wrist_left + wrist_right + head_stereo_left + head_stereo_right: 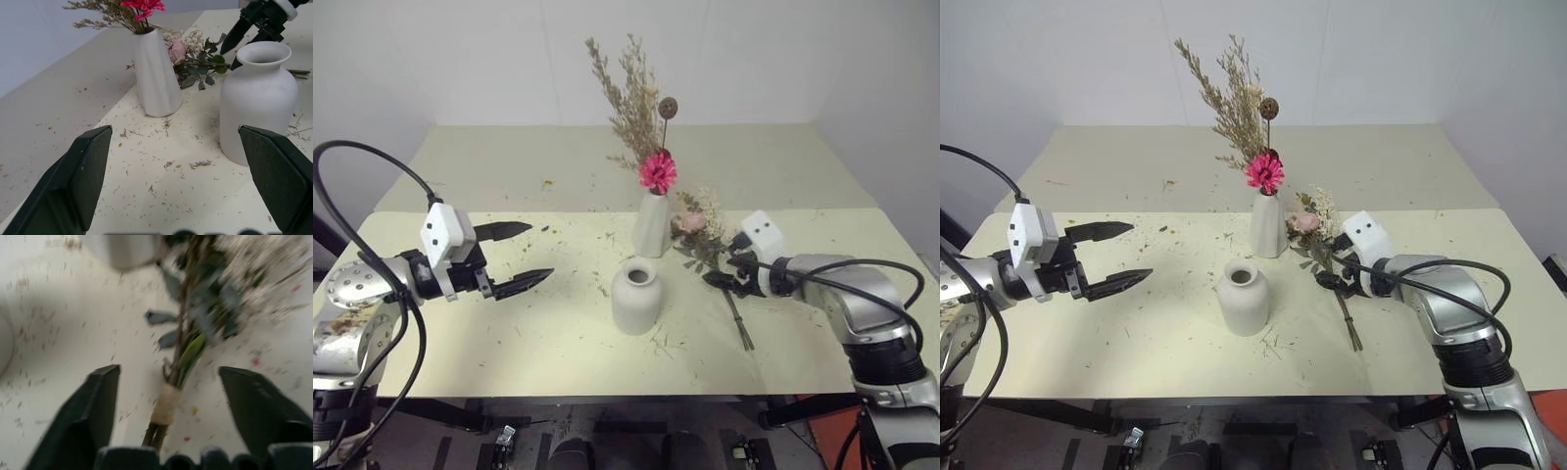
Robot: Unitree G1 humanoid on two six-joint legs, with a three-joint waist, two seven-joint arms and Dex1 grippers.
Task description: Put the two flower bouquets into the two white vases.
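Blurred rose bouquet (188, 333) between right tool's (168, 396) fingers.

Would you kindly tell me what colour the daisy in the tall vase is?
Magenta pink. The daisy sits at the mouth of the tall vase, clearest in the left eye view.

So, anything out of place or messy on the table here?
Yes. The rose bouquet lies flat on the table beside the tall vase instead of standing in the empty round vase. Dried plant crumbs are scattered across the tabletop. The grass bouquet already stands in the tall vase.
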